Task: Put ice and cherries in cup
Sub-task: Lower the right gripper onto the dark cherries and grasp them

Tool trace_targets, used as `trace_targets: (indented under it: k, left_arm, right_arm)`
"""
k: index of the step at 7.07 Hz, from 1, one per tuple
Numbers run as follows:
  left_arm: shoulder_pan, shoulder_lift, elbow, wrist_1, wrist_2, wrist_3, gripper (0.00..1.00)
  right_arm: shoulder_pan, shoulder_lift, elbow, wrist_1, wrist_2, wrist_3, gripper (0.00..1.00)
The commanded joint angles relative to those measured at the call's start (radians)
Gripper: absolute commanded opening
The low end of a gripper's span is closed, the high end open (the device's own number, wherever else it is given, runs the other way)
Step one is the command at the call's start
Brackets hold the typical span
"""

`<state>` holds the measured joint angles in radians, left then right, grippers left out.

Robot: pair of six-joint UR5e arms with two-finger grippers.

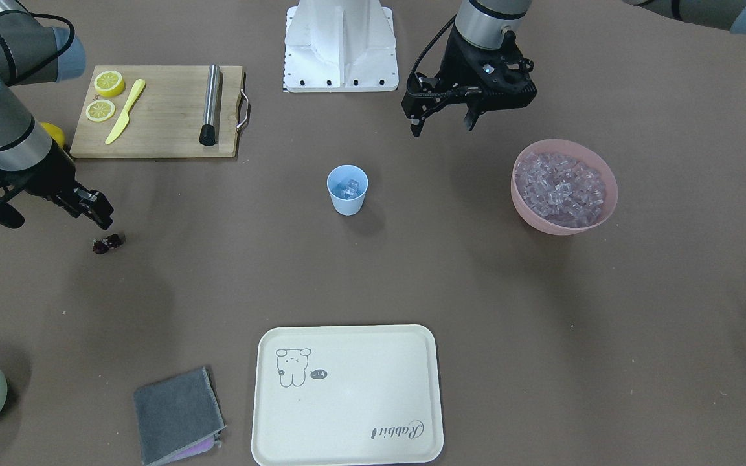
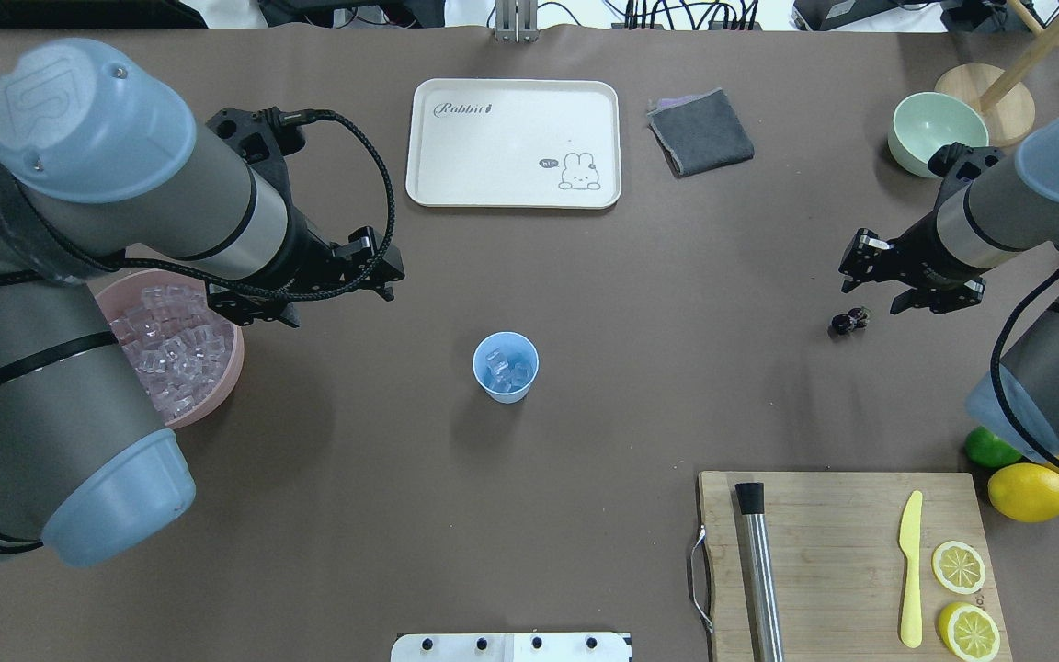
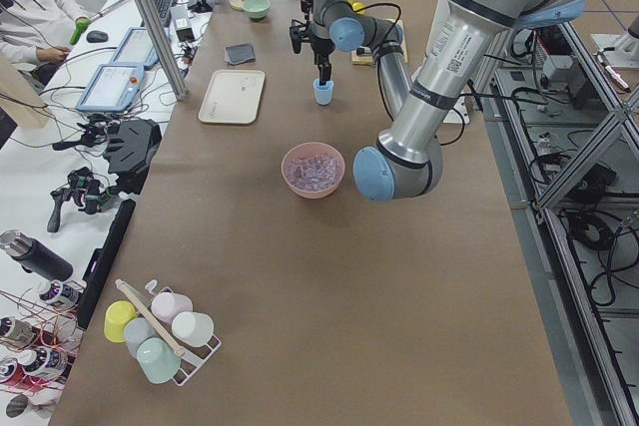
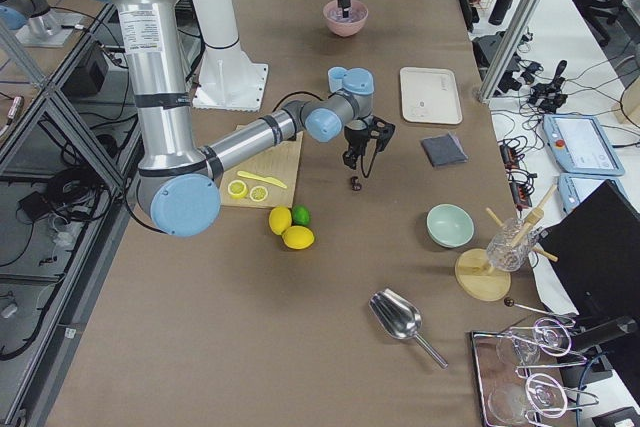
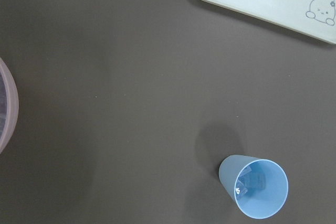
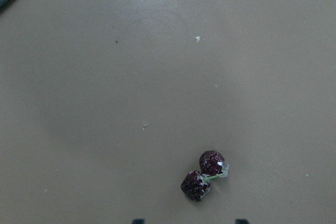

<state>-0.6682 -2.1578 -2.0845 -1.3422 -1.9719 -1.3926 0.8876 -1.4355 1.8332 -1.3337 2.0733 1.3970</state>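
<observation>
The cherries (image 2: pixel 849 321) lie on the table, not in the cup (image 2: pixel 504 395) yet. The right gripper (image 2: pixel 874 287) hangs close over them. Its fingers are spread wide and hold nothing. In the overhead view the cherries sit at about 7 o'clock from it, very near. In the right wrist view the pair slants from 1 o'clock to 7 o'clock. The right arm is much the nearer one. The cup has ice (image 2: pixel 504 368) in it and stands well apart, at 9 o'clock from the cherries. The left gripper (image 1: pixel 443 126) is open and empty too, near the pink bowl (image 1: pixel 561 226).
</observation>
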Motion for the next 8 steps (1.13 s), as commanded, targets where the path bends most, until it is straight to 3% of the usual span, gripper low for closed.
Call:
trace_targets:
  k: [1, 2, 7, 8]
  left_arm:
    - [0.002, -0.046, -0.009, 0.079, 0.019, -0.034, 0.98]
    - [0.007, -0.048, -0.011, 0.08, 0.04, -0.037, 0.98]
    - [0.007, -0.046, -0.011, 0.083, 0.044, -0.037, 0.98]
    - [0.007, -0.046, -0.011, 0.093, 0.044, -0.039, 0.98]
  right_arm:
    - [-0.002, -0.003, -0.114, 0.144, -0.019, 0.104, 0.64]
    - [-0.003, 0.003, -0.145, 0.19, -0.015, 0.126, 0.61]
    - [-0.038, -0.048, -0.134, 0.199, -0.015, 0.174, 0.42]
    - [-0.038, -0.068, -0.132, 0.233, -0.016, 0.172, 0.24]
